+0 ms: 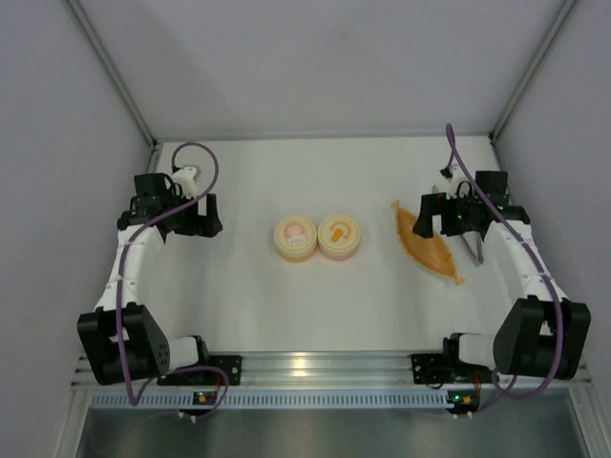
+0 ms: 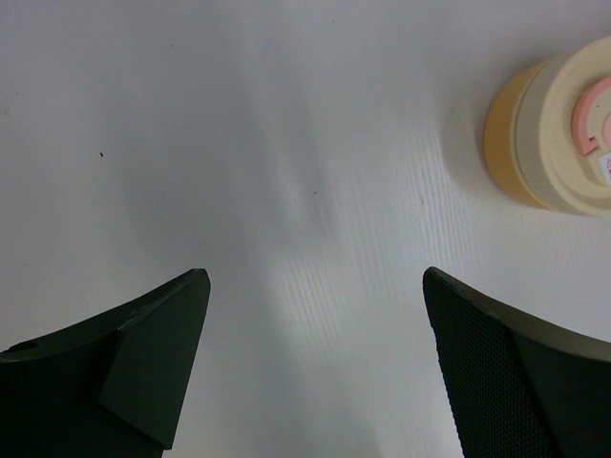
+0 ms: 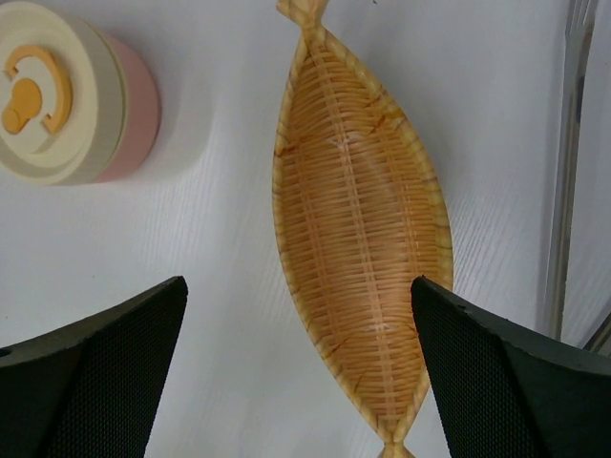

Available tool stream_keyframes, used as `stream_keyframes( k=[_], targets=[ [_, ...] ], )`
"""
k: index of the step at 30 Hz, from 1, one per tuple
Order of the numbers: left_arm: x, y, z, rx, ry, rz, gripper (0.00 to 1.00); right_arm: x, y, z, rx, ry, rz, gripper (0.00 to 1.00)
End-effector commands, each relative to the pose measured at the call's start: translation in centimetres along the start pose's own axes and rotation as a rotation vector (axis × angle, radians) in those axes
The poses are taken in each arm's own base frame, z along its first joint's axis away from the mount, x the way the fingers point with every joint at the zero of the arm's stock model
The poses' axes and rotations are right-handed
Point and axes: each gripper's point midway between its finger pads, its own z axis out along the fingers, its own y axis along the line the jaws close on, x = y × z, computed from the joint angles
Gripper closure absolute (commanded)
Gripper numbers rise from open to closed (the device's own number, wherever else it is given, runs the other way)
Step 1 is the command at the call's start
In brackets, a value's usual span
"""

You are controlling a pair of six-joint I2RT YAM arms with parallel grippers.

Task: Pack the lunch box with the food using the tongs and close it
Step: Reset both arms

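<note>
Left pincer (image 2: 313, 286) and right pincer (image 3: 298, 286) gaped wide, empty! Woven orange boat-shaped tray (image 3: 358, 219) lay bare, slim grey metal tongs (image 3: 565, 172) at its 3 o'clock. Round yellow lidded container (image 1: 295, 238) and round pink lidded container (image 1: 339, 236) looked shut, no food showing: packing seemingly finished

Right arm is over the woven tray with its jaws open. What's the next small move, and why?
Probably draw the right gripper back to rest, leaving alone the tongs that lie just beside the tray. The jaws are open and empty, the tray holds nothing to pick up, and the packing likely no longer needs the tongs.
</note>
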Motion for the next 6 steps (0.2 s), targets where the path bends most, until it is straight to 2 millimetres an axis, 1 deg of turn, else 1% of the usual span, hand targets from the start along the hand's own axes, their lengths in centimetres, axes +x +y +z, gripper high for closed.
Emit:
stream_keyframes(
  k=[1,6],
  targets=[
    [-1.09,0.75,-0.38,-0.045,-0.07,0.061,0.02,-1.84,-0.9,-0.37,0.053,-0.09,-0.064,0.01],
    [-1.07,0.71,-0.53,-0.052,-0.082,0.054,0.02,-1.74,-0.96,-0.67,0.065,-0.102,-0.069,0.01]
  ],
)
